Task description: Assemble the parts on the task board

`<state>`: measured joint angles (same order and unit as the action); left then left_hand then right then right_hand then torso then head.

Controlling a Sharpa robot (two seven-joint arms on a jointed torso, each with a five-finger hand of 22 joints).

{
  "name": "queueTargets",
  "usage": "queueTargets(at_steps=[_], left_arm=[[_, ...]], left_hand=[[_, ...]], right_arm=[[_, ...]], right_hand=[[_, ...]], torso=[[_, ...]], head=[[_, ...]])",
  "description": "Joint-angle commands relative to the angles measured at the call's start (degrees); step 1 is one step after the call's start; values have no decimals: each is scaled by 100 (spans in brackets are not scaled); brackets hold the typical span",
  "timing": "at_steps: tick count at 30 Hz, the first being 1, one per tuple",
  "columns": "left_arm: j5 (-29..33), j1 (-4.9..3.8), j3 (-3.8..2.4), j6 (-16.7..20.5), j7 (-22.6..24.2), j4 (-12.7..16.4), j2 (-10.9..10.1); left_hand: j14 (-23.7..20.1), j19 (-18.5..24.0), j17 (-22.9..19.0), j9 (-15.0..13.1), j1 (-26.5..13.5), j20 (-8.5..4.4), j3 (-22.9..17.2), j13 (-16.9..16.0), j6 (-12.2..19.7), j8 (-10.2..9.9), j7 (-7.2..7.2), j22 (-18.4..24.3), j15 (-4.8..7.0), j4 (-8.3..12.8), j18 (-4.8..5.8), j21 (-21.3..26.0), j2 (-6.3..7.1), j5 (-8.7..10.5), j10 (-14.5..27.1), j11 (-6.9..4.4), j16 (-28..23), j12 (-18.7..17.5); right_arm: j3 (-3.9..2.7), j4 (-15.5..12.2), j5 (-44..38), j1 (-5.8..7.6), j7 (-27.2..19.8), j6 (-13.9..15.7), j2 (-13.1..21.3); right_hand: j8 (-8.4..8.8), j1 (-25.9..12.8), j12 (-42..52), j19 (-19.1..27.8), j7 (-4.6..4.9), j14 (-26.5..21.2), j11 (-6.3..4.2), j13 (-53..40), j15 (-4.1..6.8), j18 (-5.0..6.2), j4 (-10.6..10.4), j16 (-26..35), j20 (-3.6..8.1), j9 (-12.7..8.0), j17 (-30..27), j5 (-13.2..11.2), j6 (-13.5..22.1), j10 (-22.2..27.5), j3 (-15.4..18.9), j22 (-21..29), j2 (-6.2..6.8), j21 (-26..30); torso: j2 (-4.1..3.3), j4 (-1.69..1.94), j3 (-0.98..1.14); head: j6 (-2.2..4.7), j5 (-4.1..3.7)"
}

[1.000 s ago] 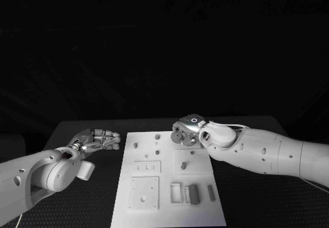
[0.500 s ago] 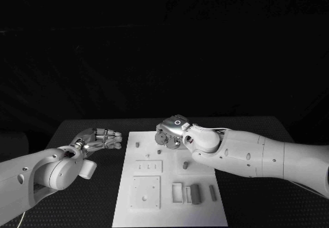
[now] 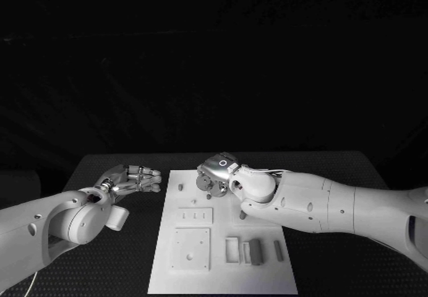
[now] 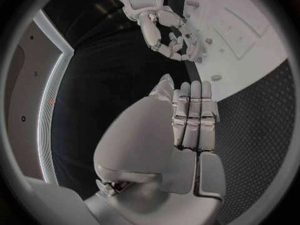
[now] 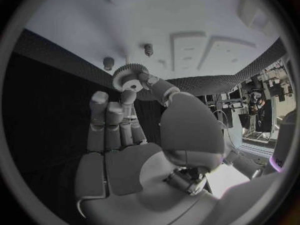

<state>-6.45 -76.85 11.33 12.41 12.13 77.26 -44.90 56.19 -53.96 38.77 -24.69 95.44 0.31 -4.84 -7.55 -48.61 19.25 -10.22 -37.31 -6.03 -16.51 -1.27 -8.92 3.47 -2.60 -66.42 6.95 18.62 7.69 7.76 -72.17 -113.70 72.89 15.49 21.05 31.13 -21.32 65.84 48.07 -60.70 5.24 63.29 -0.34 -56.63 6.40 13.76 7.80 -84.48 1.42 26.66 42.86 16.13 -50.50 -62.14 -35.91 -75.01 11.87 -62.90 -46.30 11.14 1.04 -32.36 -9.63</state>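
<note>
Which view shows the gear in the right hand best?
Right wrist view: the gear faces the camera, teeth and hub visible, pinched by the right hand. Head view shows it partly hidden; left wrist view, small among the fingers.

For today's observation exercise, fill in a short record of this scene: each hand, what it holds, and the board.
right hand: pinches a gear over the board's far end
left hand: holds nothing, fingers together, beside the board's left edge
board: white plate, lies flat on the table
pegs: two short ones stand on the board near the gear
</note>
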Motion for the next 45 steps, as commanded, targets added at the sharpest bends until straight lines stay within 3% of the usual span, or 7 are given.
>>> queueTargets(at_steps=[1, 17, 45], left_arm=[[-20, -4, -4, -20, 49, 4, 12], [-21, -4, -4, -42, 39, -7, 24], [-22, -5, -4, -50, 29, -16, 40]], left_hand=[[28, -35, 6, 8, -18, -4, 30, -2, -32, -26, -4, 0, 7, -5, -54, 20, 20, -26, -40, 11, -39, -23], [28, -36, 11, 8, -19, -4, 32, -2, -31, -28, -4, -1, 7, -6, -54, 23, 19, -26, -41, 11, -44, -28], [29, -37, 20, 8, -20, -4, 36, -3, -31, -32, -5, -2, 7, -5, -53, 30, 20, -26, -44, 12, -55, -38]], right_arm=[[3, 102, -157, -30, 50, -3, -71], [24, 375, -200, -68, 28, 9, -293], [95, 692, -167, -69, -52, -218, -478]], right_hand=[[-8, 4, -40, -22, 34, 27, -20, 9, -2, 124, -35, 27, 28, 63, 7, 27, -842, 29, -2, -74, 41, -17], [-1, 21, -46, -20, 36, 27, -18, 16, -4, 124, -36, 36, 32, 63, 10, 26, -836, 31, -5, -72, 52, -11], [39, 54, -71, 9, 58, 1, 3, 34, -22, 124, -29, 74, 30, 56, 19, 25, -786, 70, 2, -66, 82, 21]], torso=[[0, 0, 3], [-2, -9, 7], [-1, -8, 9]], head=[[-11, 17], [-28, 50], [-47, 56]])
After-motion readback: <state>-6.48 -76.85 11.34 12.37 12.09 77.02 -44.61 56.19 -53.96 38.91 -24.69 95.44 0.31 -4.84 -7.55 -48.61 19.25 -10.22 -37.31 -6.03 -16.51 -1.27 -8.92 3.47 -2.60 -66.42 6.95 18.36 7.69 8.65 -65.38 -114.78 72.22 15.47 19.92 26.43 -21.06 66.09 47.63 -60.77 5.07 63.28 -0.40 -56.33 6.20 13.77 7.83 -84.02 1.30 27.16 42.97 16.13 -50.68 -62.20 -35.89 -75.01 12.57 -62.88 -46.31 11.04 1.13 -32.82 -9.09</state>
